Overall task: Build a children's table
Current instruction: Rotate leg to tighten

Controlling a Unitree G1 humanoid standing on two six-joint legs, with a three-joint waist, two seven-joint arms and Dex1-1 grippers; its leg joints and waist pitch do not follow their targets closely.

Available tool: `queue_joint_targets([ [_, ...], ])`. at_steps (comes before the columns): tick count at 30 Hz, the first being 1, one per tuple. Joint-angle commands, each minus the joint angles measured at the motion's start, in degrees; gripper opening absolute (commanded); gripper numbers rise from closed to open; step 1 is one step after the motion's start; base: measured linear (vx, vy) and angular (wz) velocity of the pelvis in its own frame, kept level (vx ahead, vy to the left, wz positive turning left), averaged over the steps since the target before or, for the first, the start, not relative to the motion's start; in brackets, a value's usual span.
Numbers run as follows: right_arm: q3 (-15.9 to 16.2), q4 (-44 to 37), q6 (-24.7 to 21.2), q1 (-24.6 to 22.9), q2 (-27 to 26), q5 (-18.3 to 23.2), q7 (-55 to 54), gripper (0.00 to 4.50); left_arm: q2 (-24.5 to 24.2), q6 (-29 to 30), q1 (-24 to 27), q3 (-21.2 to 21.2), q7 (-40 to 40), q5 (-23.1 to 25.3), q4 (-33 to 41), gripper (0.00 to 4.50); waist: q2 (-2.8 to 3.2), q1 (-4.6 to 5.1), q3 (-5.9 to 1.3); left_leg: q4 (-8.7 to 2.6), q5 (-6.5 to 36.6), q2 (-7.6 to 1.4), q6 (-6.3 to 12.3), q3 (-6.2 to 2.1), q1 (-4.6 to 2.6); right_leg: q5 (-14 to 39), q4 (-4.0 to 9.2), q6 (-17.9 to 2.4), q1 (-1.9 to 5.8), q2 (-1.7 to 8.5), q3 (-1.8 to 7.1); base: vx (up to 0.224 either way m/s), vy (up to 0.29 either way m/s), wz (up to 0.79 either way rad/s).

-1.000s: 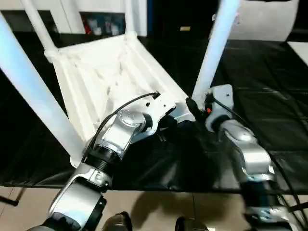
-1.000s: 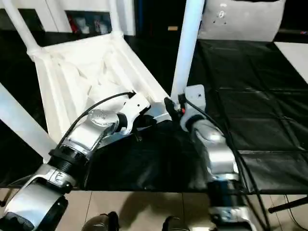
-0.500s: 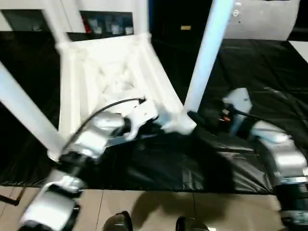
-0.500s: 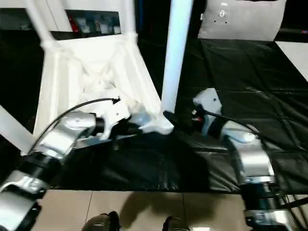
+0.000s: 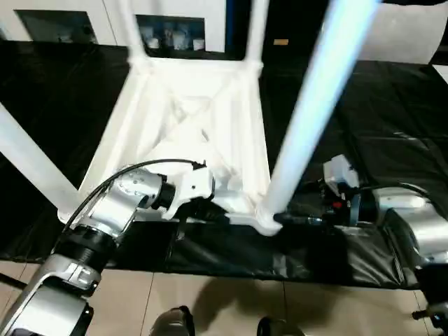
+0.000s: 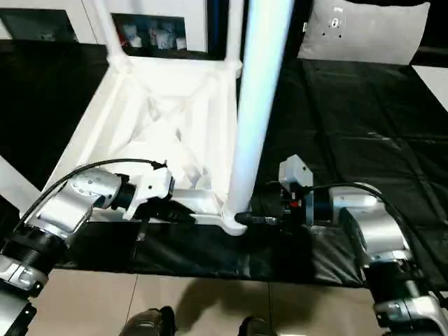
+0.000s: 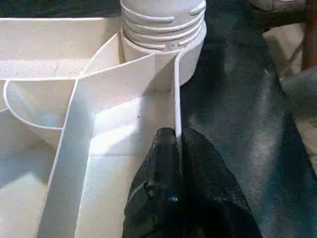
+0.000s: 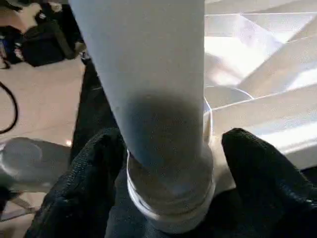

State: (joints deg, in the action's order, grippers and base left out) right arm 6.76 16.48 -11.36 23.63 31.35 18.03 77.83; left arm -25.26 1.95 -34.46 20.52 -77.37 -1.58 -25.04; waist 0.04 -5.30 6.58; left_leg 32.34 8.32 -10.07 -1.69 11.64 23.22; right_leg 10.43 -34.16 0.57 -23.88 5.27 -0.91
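- Left wrist view: left gripper (image 7: 177, 144) pinched shut on table top (image 5: 189, 126) rim wall, beside leg collar (image 7: 163, 25) seated in corner socket.
- Right gripper (image 8: 163, 163) fingers spread around near leg (image 6: 255, 119), both forearms low over black table (image 5: 392, 105).

worktop (image 6: 364, 119): black cover, creased
floor (image 6: 210, 301): beige tiles, glossy
cabinet (image 5: 171, 31): white frame, glass doors, far beyond the worktop

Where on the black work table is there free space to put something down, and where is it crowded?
Free: the black work table to the right of the upturned children's table. Crowded: the near corner, where the left hand pinches the rim and the right hand straddles the near leg.
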Motion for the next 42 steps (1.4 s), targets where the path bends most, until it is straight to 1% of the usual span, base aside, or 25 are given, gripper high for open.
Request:
queue_joint_targets([
  [1, 0.25, 0.19, -0.67, 0.65, -0.37, 0.95, 0.93, 3.15, 0.45, -1.43, 0.36, 2.23, -4.18, -0.26, 2.10, 0.00, -0.91, 0.15, -4.13, -3.16, 11.40, -3.11, 5.67, -0.82, -1.90, 9.34, 3.24, -15.88, 2.23, 2.66, 1.27, 0.000, 0.000, 0.00],
  [3, 0.39, 0.16, -0.90, 0.70, -0.60, 1.06, 1.35, 3.00, 0.59, -1.35, 0.32, 2.17, -4.26, -0.30, 2.14, 0.00, -1.06, 0.19, -4.21, -3.16, 11.10, -3.10, 5.62, -0.81, -1.92, 9.25, 3.21, -15.69, 2.22, 2.63, 1.25, 0.000, 0.000, 0.00],
  [8, 0.74, 0.95, -1.09, 1.07, -0.54, 1.45, 2.55, 2.56, 0.43, -1.40, 0.29, 2.52, -4.29, -0.69, 2.22, 0.00, -1.03, 0.08, -4.37, -2.98, 9.93, -3.01, 6.08, -0.78, -1.85, 7.55, 3.02, -15.99, 2.30, 2.62, 1.21, 0.000, 0.000, 0.00],
  [12, 0.93, 0.16, -2.85, 0.53, -0.48, 2.31, 3.36, 2.25, 0.53, -1.04, 0.31, 2.36, -3.86, -0.86, 2.09, 0.00, -0.84, -0.04, -4.52, -2.94, 9.61, -3.02, 6.28, -0.76, -1.95, 6.90, 2.94, -16.39, 2.36, 2.53, 1.17, 0.000, 0.000, 0.00],
  [13, 0.93, 0.16, -2.85, 0.53, -0.48, 2.31, 3.36, 2.16, 0.53, -1.04, 0.31, 2.36, -3.86, -0.86, 2.09, 0.00, -0.95, -0.02, -4.52, -2.89, 9.62, -3.00, 6.24, -0.73, -1.88, 6.75, 2.91, -16.39, 2.37, 2.53, 1.17, 0.000, 0.000, 0.00],
  [16, -0.18, -3.62, -6.73, -1.67, -2.05, 3.44, -1.63, 2.07, 2.74, 3.44, 0.16, -0.23, -0.70, -3.32, 2.50, 0.00, -0.92, -0.09, -4.53, -2.93, 9.45, -2.98, 5.99, -0.78, -1.87, 6.59, 2.87, -16.37, 2.44, 2.53, 1.18, 0.000, 0.000, 0.00],
  [18, -0.29, -4.56, -7.28, -2.18, -2.60, 3.08, -3.51, 2.04, 3.39, 4.88, 0.10, -0.91, 0.29, -3.97, 2.83, 0.00, -0.98, -0.02, -4.38, -3.04, 9.66, -2.94, 5.79, -0.81, -1.77, 7.43, 2.97, -16.10, 2.36, 2.54, 1.20, 0.000, 0.000, 0.00],
  [20, -0.52, -6.40, -9.06, -2.95, -5.27, 0.95, -10.84, 2.04, 5.00, 6.49, -0.50, -1.42, 4.22, -3.12, 2.47, 0.00, -0.91, 0.21, -4.16, -3.32, 12.59, -2.93, 4.45, -0.91, -1.89, 12.71, 3.61, -14.92, 2.14, 2.74, 1.33, 0.000, 0.000, 0.00],
  [21, -0.69, -7.96, -11.47, -3.28, -8.09, -1.07, -18.11, 2.03, 6.86, 8.53, -1.43, -1.78, 9.18, -1.51, 1.50, 0.00, -0.87, 0.39, -3.97, -3.50, 13.18, -2.88, 3.85, -0.95, -1.80, 14.04, 3.67, -14.47, 2.04, 2.61, 1.38, 0.000, 0.000, 0.00],
  [22, -1.28, -8.55, -13.17, -3.12, -10.10, -1.54, -22.33, 2.02, 8.07, 9.52, -2.13, -1.95, 11.72, -0.77, 0.76, 0.00, -1.02, 0.65, -3.69, -3.75, 15.20, -2.70, 2.38, -1.07, -1.76, 18.18, 4.15, -13.14, 1.82, 2.66, 1.41, 0.000, 0.000, 0.00],
  [23, -1.78, -9.00, -14.59, -2.88, -11.84, -1.77, -25.61, 2.01, 9.23, 10.31, -2.76, -2.11, 14.19, -0.09, 0.07, 0.00, -1.05, 0.85, -3.71, -3.84, 16.23, -2.64, 1.52, -1.20, -1.82, 20.67, 4.32, -12.35, 1.83, 2.77, 1.43, 0.000, 0.000, 0.00],
  [24, -2.29, -9.29, -15.77, -2.60, -13.35, -1.79, -28.22, 2.00, 10.25, 10.86, -3.31, -2.23, 16.21, 0.42, -0.54, 0.00, -1.11, 1.18, -3.78, -3.98, 17.01, -2.53, 0.17, -1.51, -1.74, 23.96, 4.49, -10.74, 1.90, 2.91, 1.33, 0.000, 0.000, 0.00],
  [26, -2.93, -9.69, -17.33, -1.90, -16.67, -3.80, -35.39, 1.99, 12.87, 13.41, -4.47, -2.78, 20.37, 1.40, -1.42, 0.00, -1.03, 1.93, -3.59, -4.16, 18.44, -2.52, -0.52, -1.65, -1.88, 25.60, 4.96, -9.15, 1.49, 2.85, 1.38, 0.000, 0.000, 0.00],
  [28, -3.94, -9.08, -19.90, -0.79, -20.37, -6.98, -44.41, 1.98, 15.60, 16.20, -5.35, -3.41, 25.24, 2.53, -2.26, 0.00, -0.94, 2.31, -3.55, -4.14, 18.80, -2.30, -0.71, -1.60, -1.93, 26.06, 5.18, -8.73, 1.16, 2.71, 1.43, 0.000, 0.000, 0.00],
  [29, -4.14, -8.79, -20.58, -0.46, -21.23, -7.89, -46.62, 1.97, 16.24, 16.84, -5.53, -3.58, 26.48, 2.80, -2.49, 0.00, -1.00, 2.55, -3.61, -4.20, 18.68, -2.28, -1.09, -1.71, -1.80, 26.22, 5.12, -8.34, 1.27, 2.68, 1.35, 0.000, 0.000, 0.00],
  [31, -6.59, -7.49, -21.45, 0.31, -26.10, -8.17, -54.50, 1.97, 19.41, 18.05, -6.43, -4.41, 32.17, 3.55, -3.79, 0.00, -0.91, 2.75, -3.74, -4.24, 18.38, -2.33, -1.01, -1.70, -1.89, 24.78, 5.23, -8.24, 1.18, 2.68, 1.38, 0.000, 0.000, 0.00],
  [32, -6.81, -7.24, -21.28, 0.40, -26.84, -8.51, -55.81, 1.97, 19.97, 18.13, -6.63, -4.55, 33.08, 3.65, -4.06, 0.00, -0.94, 2.84, -3.82, -4.23, 18.03, -2.30, -0.87, -1.68, -1.82, 23.53, 5.16, -8.29, 1.28, 2.56, 1.38, 0.000, 0.000, 0.00],
  [33, -7.51, -6.47, -20.43, 0.61, -29.40, -9.91, -60.60, 1.97, 21.94, 18.24, -7.36, -5.19, 36.57, 4.18, -5.10, 0.00, -0.82, 2.84, -3.83, -4.16, 17.69, -2.31, -0.62, -1.48, -1.95, 21.45, 5.19, -8.52, 1.06, 2.42, 1.50, 0.000, 0.000, 0.00],
  [35, -7.50, -5.93, -19.15, 0.64, -30.99, -11.44, -63.88, 1.97, 23.25, 17.92, -8.02, -5.46, 39.14, 4.91, -6.06, 0.00, -0.80, 2.81, -4.03, -4.12, 16.25, -2.25, -0.28, -1.45, -1.87, 17.32, 4.81, -9.19, 1.30, 2.26, 1.50, 0.000, 0.000, 0.00],
  [36, -7.26, -5.87, -18.68, 0.62, -31.39, -12.00, -64.73, 2.32, 23.60, 17.78, -8.23, -5.39, 39.83, 5.21, -6.35, 0.00, -0.83, 2.78, -4.03, -4.10, 15.67, -2.21, -0.10, -1.40, -1.81, 16.11, 4.77, -9.30, 1.36, 2.23, 1.48, 0.000, 0.000, 0.00],
  [37, -5.36, -6.11, -15.16, 0.42, -31.83, -14.51, -66.22, 2.52, 24.39, 17.63, -8.78, -4.29, 40.76, 6.67, -6.67, 0.00, -0.81, 2.59, -4.26, -3.82, 13.75, -2.14, 0.90, -1.23, -1.78, 12.34, 4.50, -9.72, 1.62, 2.29, 1.50, 0.000, 0.000, 0.00],
  [38, -5.10, -6.46, -14.41, 0.32, -31.75, -14.56, -65.77, 2.67, 24.43, 17.76, -8.71, -4.03, 40.39, 6.79, -6.39, 0.00, -0.78, 2.51, -4.27, -3.74, 13.16, -2.11, 1.30, -1.15, -1.82, 11.38, 4.53, -9.80, 1.60, 2.25, 1.53, 0.000, 0.000, 0.00],
  [40, -5.07, -7.47, -13.24, 0.09, -31.90, -14.34, -65.08, 2.82, 24.63, 18.30, -8.49, -3.73, 39.84, 6.86, -5.70, 0.00, -0.82, 2.15, -4.38, -3.50, 10.79, -2.01, 2.71, -1.09, -1.60, 7.70, 4.13, -10.30, 2.06, 2.29, 1.48, 0.000, 0.000, 0.00],
  [41, -5.31, -8.06, -12.75, -0.07, -31.38, -14.26, -64.50, 2.95, 24.38, 18.25, -8.19, -3.39, 39.14, 6.90, -5.17, 0.00, -0.49, 2.01, -4.25, -3.50, 9.97, -2.00, 3.67, -1.06, -1.57, 5.87, 4.09, -10.79, 2.13, 2.19, 1.41, 0.000, 0.000, 0.00],
  [42, -5.62, -8.56, -12.58, -0.26, -30.64, -14.11, -63.86, 3.04, 24.05, 18.25, -7.83, -3.14, 38.46, 6.87, -4.71, 0.00, -0.58, 2.00, -4.22, -3.49, 9.87, -1.99, 3.81, -1.06, -1.52, 5.66, 4.02, -10.92, 2.20, 2.19, 1.39, 0.000, 0.000, 0.00],
])
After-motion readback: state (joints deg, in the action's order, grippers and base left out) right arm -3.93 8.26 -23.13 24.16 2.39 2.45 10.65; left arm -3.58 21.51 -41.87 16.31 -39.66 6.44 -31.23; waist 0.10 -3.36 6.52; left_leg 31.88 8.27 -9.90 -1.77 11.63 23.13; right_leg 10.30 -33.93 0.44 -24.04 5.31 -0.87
